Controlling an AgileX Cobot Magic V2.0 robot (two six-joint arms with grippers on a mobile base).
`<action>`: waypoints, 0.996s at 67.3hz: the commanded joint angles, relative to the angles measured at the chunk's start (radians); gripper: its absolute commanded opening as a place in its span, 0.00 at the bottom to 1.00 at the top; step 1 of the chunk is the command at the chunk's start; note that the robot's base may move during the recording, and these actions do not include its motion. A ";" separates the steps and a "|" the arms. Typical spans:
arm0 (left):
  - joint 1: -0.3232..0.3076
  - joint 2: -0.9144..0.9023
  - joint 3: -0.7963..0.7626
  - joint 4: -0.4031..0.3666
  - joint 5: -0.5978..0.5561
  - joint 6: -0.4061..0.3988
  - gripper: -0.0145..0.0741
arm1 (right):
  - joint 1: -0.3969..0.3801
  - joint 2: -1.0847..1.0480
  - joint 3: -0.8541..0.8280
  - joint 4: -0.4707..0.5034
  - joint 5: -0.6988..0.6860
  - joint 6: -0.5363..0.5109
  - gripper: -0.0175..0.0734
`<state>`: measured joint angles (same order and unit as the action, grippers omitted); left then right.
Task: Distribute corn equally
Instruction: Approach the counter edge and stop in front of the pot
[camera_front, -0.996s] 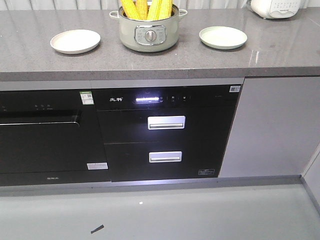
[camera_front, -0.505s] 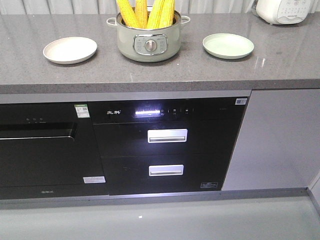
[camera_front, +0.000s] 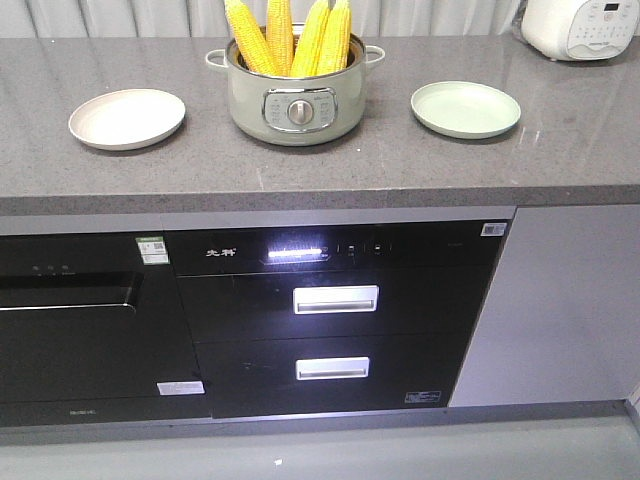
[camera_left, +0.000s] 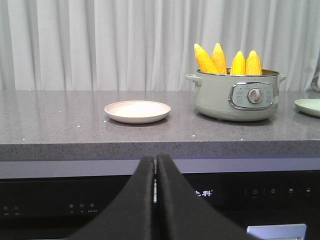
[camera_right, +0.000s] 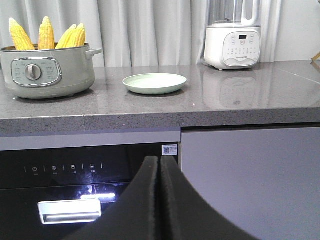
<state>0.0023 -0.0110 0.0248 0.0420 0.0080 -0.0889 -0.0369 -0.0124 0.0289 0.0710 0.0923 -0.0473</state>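
Four bright yellow corn cobs stand upright with their tips up, packed side by side in a pale green round electric pot that has a chrome dial panel. The pot sits mid-counter on a grey speckled stone countertop.

A cream round plate lies to the pot's left and a pale green round plate to its right, each apart from the pot. A white countertop appliance stands at the far right rear. Below the counter is a black built-in drawer unit with two silver handles and a lit display strip.

Left gripper: black fingers pressed flat together, low before the counter edge. Right gripper: fingers likewise pressed together, facing the counter front.
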 joint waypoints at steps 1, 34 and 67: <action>-0.001 -0.017 -0.017 -0.007 -0.070 -0.001 0.16 | -0.005 -0.006 0.007 -0.007 -0.074 0.003 0.19; -0.001 -0.017 -0.017 -0.007 -0.070 -0.001 0.16 | -0.005 -0.006 0.007 -0.007 -0.074 0.003 0.19; -0.001 -0.017 -0.017 -0.007 -0.070 -0.001 0.16 | -0.005 -0.006 0.007 -0.007 -0.074 0.003 0.19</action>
<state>0.0023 -0.0110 0.0248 0.0420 0.0080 -0.0889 -0.0369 -0.0124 0.0289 0.0710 0.0923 -0.0473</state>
